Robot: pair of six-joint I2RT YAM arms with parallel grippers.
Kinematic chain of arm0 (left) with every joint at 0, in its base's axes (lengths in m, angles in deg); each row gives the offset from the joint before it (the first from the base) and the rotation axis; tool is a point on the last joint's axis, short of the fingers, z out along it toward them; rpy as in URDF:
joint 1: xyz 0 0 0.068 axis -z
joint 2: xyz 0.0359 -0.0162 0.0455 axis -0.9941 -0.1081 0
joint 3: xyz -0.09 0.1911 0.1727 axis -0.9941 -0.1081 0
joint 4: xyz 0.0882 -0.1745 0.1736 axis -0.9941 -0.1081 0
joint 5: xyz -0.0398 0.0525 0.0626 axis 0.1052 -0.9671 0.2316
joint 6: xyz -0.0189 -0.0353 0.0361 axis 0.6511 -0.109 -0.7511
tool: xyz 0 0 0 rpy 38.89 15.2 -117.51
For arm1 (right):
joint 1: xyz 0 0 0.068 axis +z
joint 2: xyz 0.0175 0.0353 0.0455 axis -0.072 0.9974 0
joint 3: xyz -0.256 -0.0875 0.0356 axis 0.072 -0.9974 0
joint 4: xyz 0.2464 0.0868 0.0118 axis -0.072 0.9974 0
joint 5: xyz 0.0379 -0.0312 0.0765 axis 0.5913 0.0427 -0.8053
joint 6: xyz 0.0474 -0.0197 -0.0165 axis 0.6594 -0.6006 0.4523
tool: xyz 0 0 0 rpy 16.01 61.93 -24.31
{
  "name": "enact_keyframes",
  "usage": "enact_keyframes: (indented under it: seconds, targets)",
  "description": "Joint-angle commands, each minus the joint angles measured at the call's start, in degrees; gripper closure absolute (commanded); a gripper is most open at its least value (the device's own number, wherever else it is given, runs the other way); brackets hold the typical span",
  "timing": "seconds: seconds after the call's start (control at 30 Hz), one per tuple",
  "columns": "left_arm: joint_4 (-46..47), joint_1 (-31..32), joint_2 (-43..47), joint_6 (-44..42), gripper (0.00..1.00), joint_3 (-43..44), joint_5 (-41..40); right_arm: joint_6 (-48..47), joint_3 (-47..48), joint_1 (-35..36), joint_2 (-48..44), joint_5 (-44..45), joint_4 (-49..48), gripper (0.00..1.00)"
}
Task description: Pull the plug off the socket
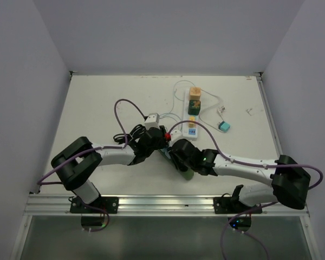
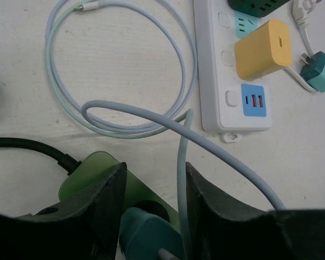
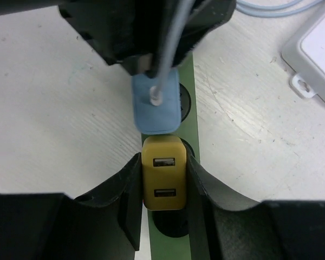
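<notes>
— Green plastic is seen near the middle of the bench (image 1: pixel 97 97): a green power strip (image 3: pixel 187 76), laid where the two arms meet. What is plugged into it?

— Two things are made out from the right wrist. A yellow charger (image 3: pixel 163 181) is seated on the strip, and a blue-green plug (image 3: pixel 157 105) is set just beyond it, almost touching; whether its pins are fully seated cannot be told.

— How are the hands placed?

— The right hand (image 3: pixel 163 162) is pressed against both sides of the yellow charger, so the charger is pinched. The left hand (image 2: pixel 154 179) is closed on the blue-green plug, and a pale cable (image 2: pixel 180 157) is led out of the plug between the fingers, then coiled on the bench.

— What else is noted?

— A black cable (image 2: pixel 27 143) is joined to the strip's end. Beyond, a white power strip (image 2: pixel 208 81) is seen carrying a yellow adapter (image 2: pixel 262 49), and a teal adapter (image 2: pixel 320 71) is seen lying loose just beside it.
</notes>
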Motion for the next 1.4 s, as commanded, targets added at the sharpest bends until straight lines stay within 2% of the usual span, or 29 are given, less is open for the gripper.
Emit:
enact_keyframes:
  seconds: [0.0, 0.03, 0.1, 0.27, 0.33, 0.47, 0.53, 0.63, 0.73, 0.8, 0.93, 1.0, 1.07, 1.27, 1.37]
  targets:
    - [-19.26, 0.60, -4.65, -3.72, 1.00, -7.02, -2.70, 0.24, -0.17, -7.39, -10.76, -6.46, -11.29, 1.00]
    - [-18.82, 0.60, -4.38, -3.72, 1.00, -7.72, -2.69, 0.68, -0.88, -10.46, -11.38, -9.45, -11.82, 1.00]
    - [-18.81, 0.60, -4.03, -3.46, 1.00, -7.91, -2.78, 0.59, -1.59, -12.15, -11.74, -10.88, -11.21, 1.00]
    - [-18.81, 0.60, -4.38, -3.37, 1.00, -8.00, -2.87, -0.81, 0.16, -12.34, -9.28, -10.89, -9.80, 1.00]
    - [-18.81, 0.60, -4.55, -3.29, 1.00, -7.82, -2.96, -1.51, 0.78, -9.45, -8.14, -7.65, -9.45, 1.00]
    - [-20.48, 0.60, -6.39, -2.85, 1.00, -6.50, -4.62, -4.06, 6.21, 0.83, -4.63, 10.15, -6.20, 1.00]
    - [-21.88, 0.52, -7.27, -2.67, 1.00, -5.45, -4.98, -4.85, 7.72, 5.14, -2.17, 13.62, -5.85, 1.00]
    - [-22.33, 0.60, -8.24, -2.23, 1.00, -5.01, -5.16, -4.68, 9.05, 6.21, -0.84, 15.48, -5.50, 1.00]
    - [-22.07, 0.60, -8.07, -1.88, 1.00, -5.53, -5.16, -2.84, 7.82, 5.42, -2.15, 14.52, -6.81, 1.00]
    - [-21.98, 0.60, -7.81, -1.88, 1.00, -5.79, -5.33, -1.44, 6.51, 2.45, -3.56, 11.54, -6.99, 1.00]
    - [-20.67, 0.52, -6.32, -1.88, 1.00, -6.93, -5.24, 4.09, 2.29, -7.92, -7.51, -4.50, -9.88, 1.00]
    - [-20.22, 0.52, -5.79, -1.97, 1.00, -7.38, -5.24, 4.98, 0.70, -12.83, -8.31, -8.14, -9.80, 1.00]
    - [-19.60, 0.60, -5.17, -2.14, 1.00, -7.91, -5.24, 5.25, 0.09, -14.53, -8.22, -11.32, -10.15, 1.00]
    - [-19.43, 0.52, -4.73, -2.23, 1.00, -8.08, -5.51, 2.45, 2.18, -14.10, -5.15, -11.33, -8.58, 1.00]
    - [-19.69, 0.60, -4.82, -2.41, 1.00, -7.73, -5.68, -0.28, 5.16, -6.56, -3.04, 0.77, -6.03, 1.00]
